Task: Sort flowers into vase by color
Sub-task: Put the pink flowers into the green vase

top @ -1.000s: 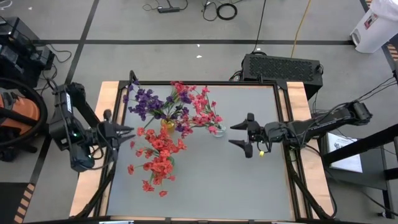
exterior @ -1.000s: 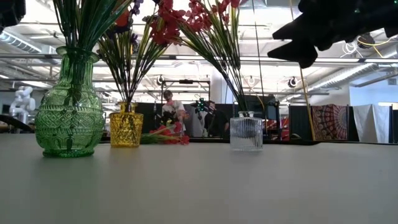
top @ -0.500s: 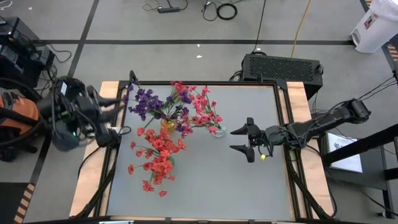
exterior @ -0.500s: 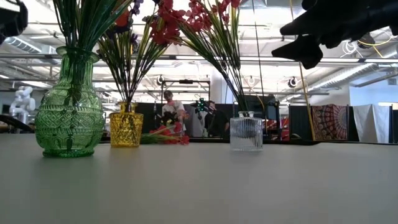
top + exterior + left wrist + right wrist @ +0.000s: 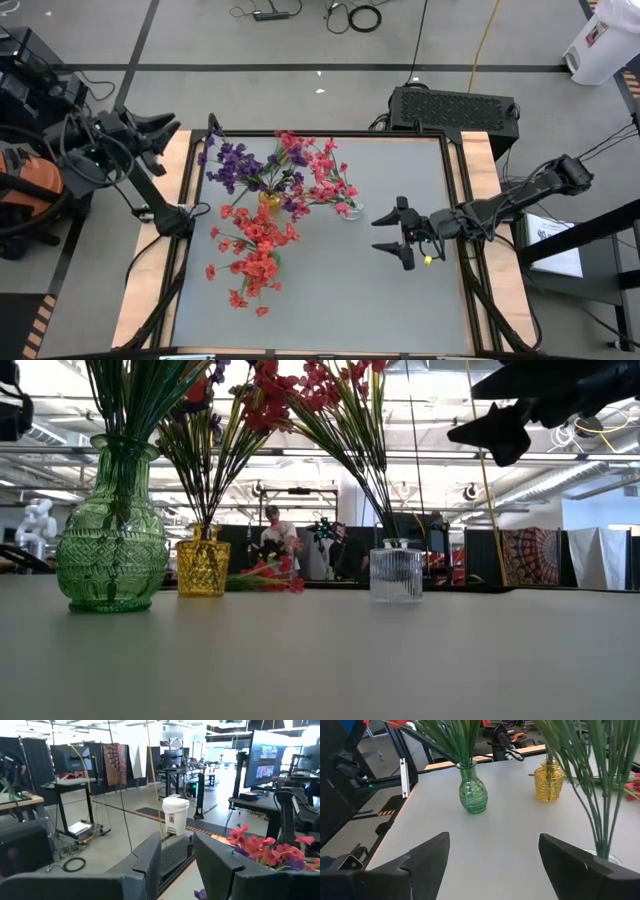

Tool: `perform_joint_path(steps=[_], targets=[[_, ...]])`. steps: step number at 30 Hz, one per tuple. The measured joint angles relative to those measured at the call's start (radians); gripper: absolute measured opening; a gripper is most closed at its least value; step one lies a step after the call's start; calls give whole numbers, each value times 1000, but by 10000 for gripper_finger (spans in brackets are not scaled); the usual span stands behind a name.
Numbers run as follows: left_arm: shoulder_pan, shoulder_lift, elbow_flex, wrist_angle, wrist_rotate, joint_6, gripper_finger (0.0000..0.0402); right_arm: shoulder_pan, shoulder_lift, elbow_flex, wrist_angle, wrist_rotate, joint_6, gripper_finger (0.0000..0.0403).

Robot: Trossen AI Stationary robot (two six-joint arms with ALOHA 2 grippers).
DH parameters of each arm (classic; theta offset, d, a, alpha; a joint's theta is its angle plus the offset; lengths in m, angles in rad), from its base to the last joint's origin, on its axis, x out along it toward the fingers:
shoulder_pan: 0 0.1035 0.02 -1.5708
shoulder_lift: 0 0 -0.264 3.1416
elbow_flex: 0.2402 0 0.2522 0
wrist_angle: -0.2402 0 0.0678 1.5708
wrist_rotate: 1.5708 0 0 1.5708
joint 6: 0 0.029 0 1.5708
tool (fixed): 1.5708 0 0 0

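Note:
Three vases stand on the grey table (image 5: 400, 310). A green vase (image 5: 110, 550) holds red flowers (image 5: 250, 250). A yellow vase (image 5: 268, 200) holds purple flowers (image 5: 235, 165). A clear glass vase (image 5: 352, 211) holds pink-red flowers (image 5: 322, 175). A few red blossoms (image 5: 265, 578) lie on the table behind the yellow vase. My right gripper (image 5: 395, 233) hovers open above the table, right of the clear vase, pointing at the vases. My left gripper (image 5: 165, 130) is raised beyond the table's far left corner. It is open with a narrow gap, and nothing is between its fingers (image 5: 150, 855).
The table's right half and near strip are bare grey surface. A black box (image 5: 455, 108) sits behind the far edge. A white bin (image 5: 175, 815) and workstations stand in the room beyond. People (image 5: 270, 540) show far behind the vases.
My left gripper has risen from the table's left edge, beside the red flowers. It has swung back toward the far left corner, turning as it went, with nothing in it. My right gripper has drifted slightly toward the near edge. The flowers and vases have kept still.

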Motion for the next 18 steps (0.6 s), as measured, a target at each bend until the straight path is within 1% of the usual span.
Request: perform_joint_path(steps=[6, 7, 9, 11, 14, 15, 16, 18], targets=[[-5, 10, 5, 19, 0, 15, 121, 9, 0, 0, 0, 0, 0, 299], [-9, 19, 5, 42, 0, 21, 121, 9, 0, 0, 0, 0, 0, 299], [-20, 49, 5, 117, 0, 83, 121, 9, 0, 0, 0, 0, 0, 299], [-26, 89, 5, 245, 1, 200, 121, 9, 0, 0, 0, 0, 0, 299], [-21, 154, 5, 500, 5, 463, 121, 9, 0, 0, 0, 0, 0, 299], [-13, 175, 5, 595, 32, 561, 121, 9, 0, 0, 0, 0, 0, 299], [0, 194, 5, 691, 86, 660, 121, 9, 0, 0, 0, 0, 0, 299], [43, 230, 4, 907, 232, 846, 121, 9, 2, 0, 0, 0, -1, 299]])
